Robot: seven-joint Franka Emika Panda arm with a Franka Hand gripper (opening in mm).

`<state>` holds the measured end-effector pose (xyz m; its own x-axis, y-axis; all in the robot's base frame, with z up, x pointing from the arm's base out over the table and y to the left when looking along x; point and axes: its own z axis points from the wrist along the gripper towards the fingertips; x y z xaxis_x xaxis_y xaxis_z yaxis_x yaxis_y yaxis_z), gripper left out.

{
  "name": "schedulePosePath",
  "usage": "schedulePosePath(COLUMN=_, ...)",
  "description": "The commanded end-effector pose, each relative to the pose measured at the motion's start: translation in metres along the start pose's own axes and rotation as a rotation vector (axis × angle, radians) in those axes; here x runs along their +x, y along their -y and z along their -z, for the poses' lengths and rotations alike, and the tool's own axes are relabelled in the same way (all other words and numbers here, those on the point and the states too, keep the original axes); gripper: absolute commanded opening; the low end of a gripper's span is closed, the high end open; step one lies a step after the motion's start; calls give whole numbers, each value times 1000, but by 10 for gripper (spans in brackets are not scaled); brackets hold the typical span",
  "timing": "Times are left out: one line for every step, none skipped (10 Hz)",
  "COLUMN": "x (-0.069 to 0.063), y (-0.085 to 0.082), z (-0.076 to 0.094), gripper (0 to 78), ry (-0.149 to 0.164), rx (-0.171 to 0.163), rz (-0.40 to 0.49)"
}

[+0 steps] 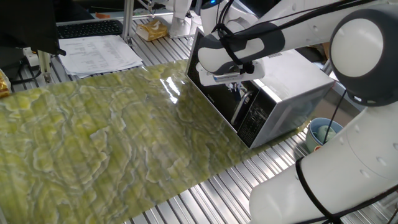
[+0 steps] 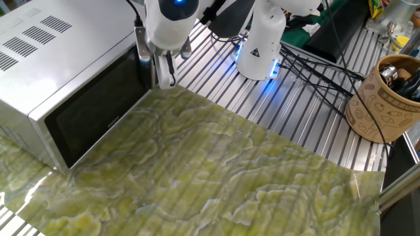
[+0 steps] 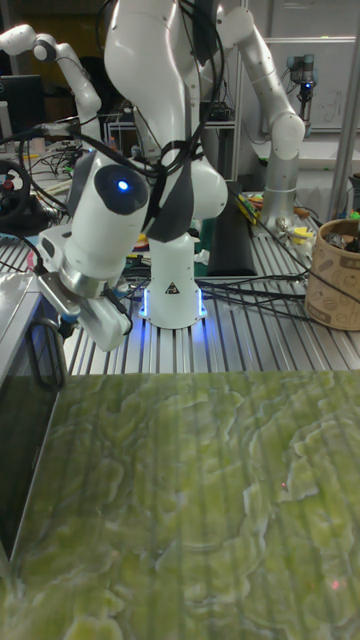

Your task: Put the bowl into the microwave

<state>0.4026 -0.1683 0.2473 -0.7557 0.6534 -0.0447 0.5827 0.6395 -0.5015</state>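
1. Your microwave (image 2: 62,62): a silver box with vent slots on top, a silver-framed dark glass door and a black control panel; it stands at the edge of the green-marbled mat (image 2: 223,177) on the worktop.
2. Your pincer (image 2: 164,72) is at the door's handle side; you cannot tell its opening.
3. The bowl shows beside the microwave.

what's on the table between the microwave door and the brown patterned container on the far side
In the other fixed view, only the green marbled mat and bare metal slats lie between the microwave and the brown container; black cables run farther back.
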Motion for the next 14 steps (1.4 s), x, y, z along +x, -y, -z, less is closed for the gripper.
schedulePosePath(x=-12, y=9, z=0, gripper=11, ry=5, rx=-3, rz=22)
schedulePosePath(x=-11, y=6, z=4, gripper=11, ry=-2, rx=-10, rz=15)
schedulePosePath(x=-9, y=1, z=15, gripper=11, ry=-12, rx=-14, rz=-2)
schedulePosePath(x=-7, y=-4, z=25, gripper=11, ry=-27, rx=-33, rz=-17)
schedulePosePath(x=-5, y=-8, z=37, gripper=11, ry=-40, rx=-55, rz=-27)
schedulePosePath(x=-3, y=-12, z=49, gripper=11, ry=-60, rx=-123, rz=-40)
schedulePosePath(x=-1, y=-18, z=65, gripper=11, ry=-91, rx=-165, rz=-61)
schedulePosePath(x=-1, y=-20, z=74, gripper=11, ry=-97, rx=-169, rz=-69)
schedulePosePath(x=2, y=-24, z=95, gripper=11, ry=-101, rx=-177, rz=-80)
schedulePosePath(x=2, y=-25, z=99, gripper=11, ry=-104, rx=-181, rz=-83)
schedulePosePath(x=4, y=-26, z=114, gripper=11, ry=-135, rx=-223, rz=-109)
schedulePosePath(x=6, y=-26, z=126, gripper=11, ry=-159, rx=-271, rz=-143)
schedulePosePath(x=6, y=-26, z=133, gripper=11, ry=-164, rx=-299, rz=-156)
schedulePosePath(x=7, y=-26, z=140, gripper=11, ry=-131, rx=-331, rz=-136)
